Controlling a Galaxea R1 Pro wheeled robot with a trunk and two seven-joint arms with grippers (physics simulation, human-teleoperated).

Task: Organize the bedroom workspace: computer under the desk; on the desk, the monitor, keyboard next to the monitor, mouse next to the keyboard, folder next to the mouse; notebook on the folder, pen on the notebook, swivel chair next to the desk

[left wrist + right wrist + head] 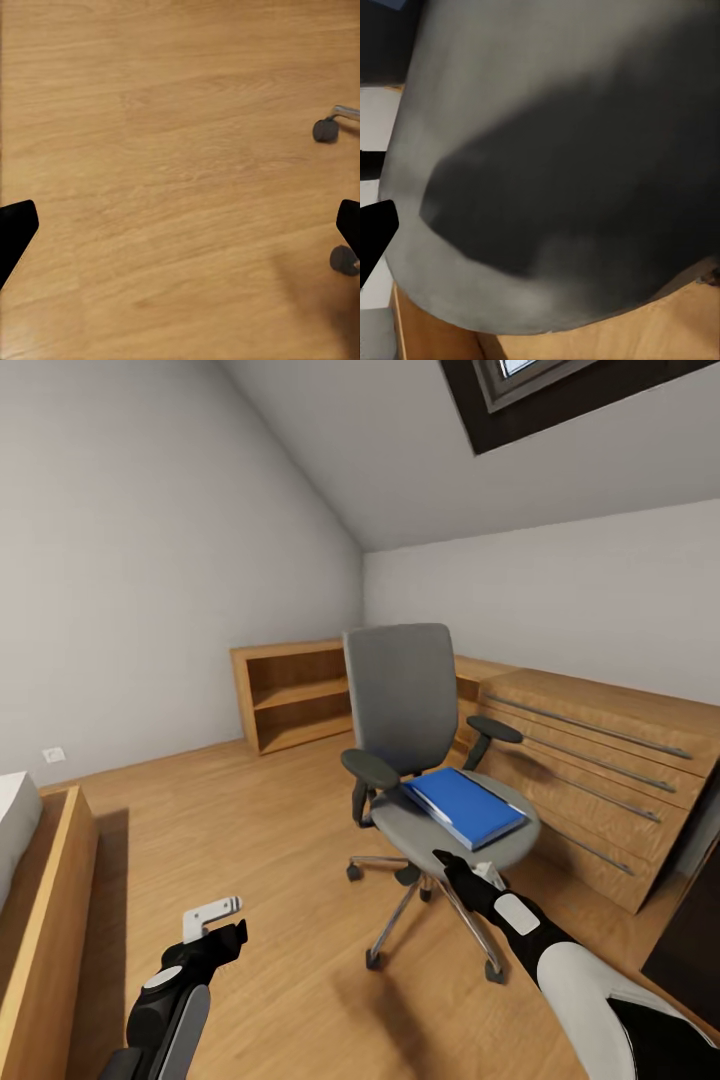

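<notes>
Right gripper (452,863), jaws apart, was parked at the swivel chair (420,760); the folder (462,806) should've been approached low, edge-on. Left gripper (215,928) was spread too.

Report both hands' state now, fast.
Left hand: open, empty, over the floor.
Right hand: cannot tell if open or shut; at the swivel chair seat's front edge.

One swivel chair (420,760), one folder (463,806), two pincers.
</notes>
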